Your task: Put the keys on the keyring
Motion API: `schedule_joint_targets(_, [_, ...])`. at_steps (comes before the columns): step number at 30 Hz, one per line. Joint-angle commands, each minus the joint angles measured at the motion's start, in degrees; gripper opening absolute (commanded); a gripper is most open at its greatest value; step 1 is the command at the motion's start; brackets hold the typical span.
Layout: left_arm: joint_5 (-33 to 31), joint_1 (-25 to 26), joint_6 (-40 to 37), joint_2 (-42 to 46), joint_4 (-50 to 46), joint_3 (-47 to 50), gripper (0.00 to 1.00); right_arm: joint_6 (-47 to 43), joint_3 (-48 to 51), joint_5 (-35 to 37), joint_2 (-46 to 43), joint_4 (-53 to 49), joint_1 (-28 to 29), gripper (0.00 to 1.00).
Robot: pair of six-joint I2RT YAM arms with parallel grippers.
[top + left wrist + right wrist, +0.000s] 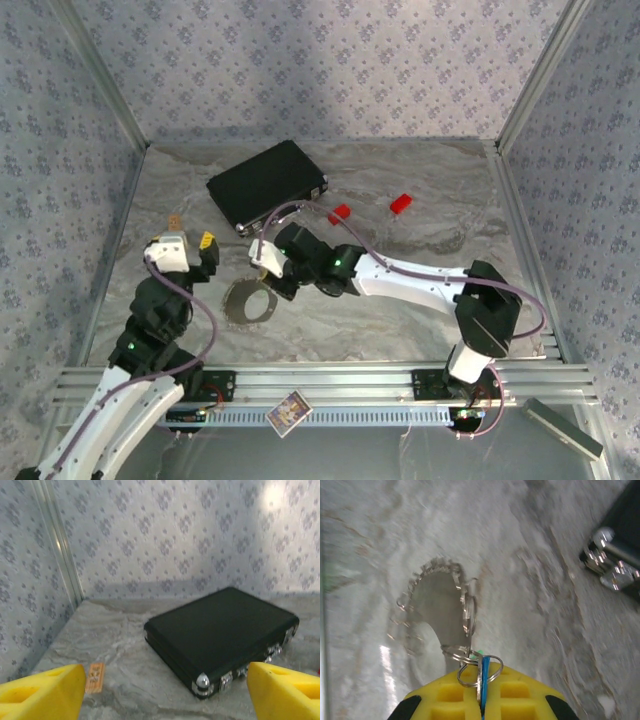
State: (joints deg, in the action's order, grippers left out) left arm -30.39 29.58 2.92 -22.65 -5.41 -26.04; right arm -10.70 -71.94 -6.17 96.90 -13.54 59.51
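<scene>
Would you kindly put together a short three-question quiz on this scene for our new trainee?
1. Fill in: in the left wrist view, the black case lies to the ___ of the orange ticket.
2. True or false: the left pincer stands open, holding nothing.
3. The right pincer is shut on: A) the black case, B) the blue key, C) the orange ticket.

Key: 1 right; 2 true; 3 B.
</scene>
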Motion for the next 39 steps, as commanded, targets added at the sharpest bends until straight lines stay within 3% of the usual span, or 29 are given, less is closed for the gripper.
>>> schedule_joint_targets(1, [1.9,-0.4,1.1,-3.8,1.3,0.9,0.84,-1.7,1.5,4.9,1.6,-6.8,-1.6,0.00])
schedule_joint_targets(15, [2.0,-3.9,-1.8,-16.1,9.9,3.8,0.99,-13.6,7.8,27.7,6.7,-17.4,-2.2,0.00])
schedule_joint_targets(21, [5.0,-9.7,0.5,-19.9,15.1,6.2,1.00,-15.1,8.7,31.3,8.2,-19.6,-1.4,0.29])
schedule_joint_targets(24, [4.7,-11.7,0.4,-21.0,16.3,6.6,1.00,-13.4,10.9,29.3,3.0,-19.0,-2.8,0.39])
schedule_joint_targets(26, [4.7,-13.2,0.7,-21.2,18.6,7.7,1.00,-10.3,12.8,24.3,-3.6,-17.9,-5.4,0.43])
schedule_joint_targets(29, [5.2,-15.8,1.7,-23.3,25.1,10.2,1.00,-3.5,17.6,14.8,-14.1,-10.5,-11.2,0.50])
schedule_joint_targets(31, [5.0,-17.2,1.8,-26.1,27.8,10.7,1.00,0.2,22.3,13.1,-19.2,-3.2,-16.1,0.53])
schedule_joint_targets(36, [6.4,-19.0,1.0,-35.0,36.2,12.0,1.00,8.2,36.4,31.8,-28.1,20.5,-29.7,0.53])
schedule_joint_targets(39, [8.5,-20.6,1.6,-40.9,42.3,12.6,1.00,8.0,45.6,34.4,-30.8,36.7,-38.5,0.53])
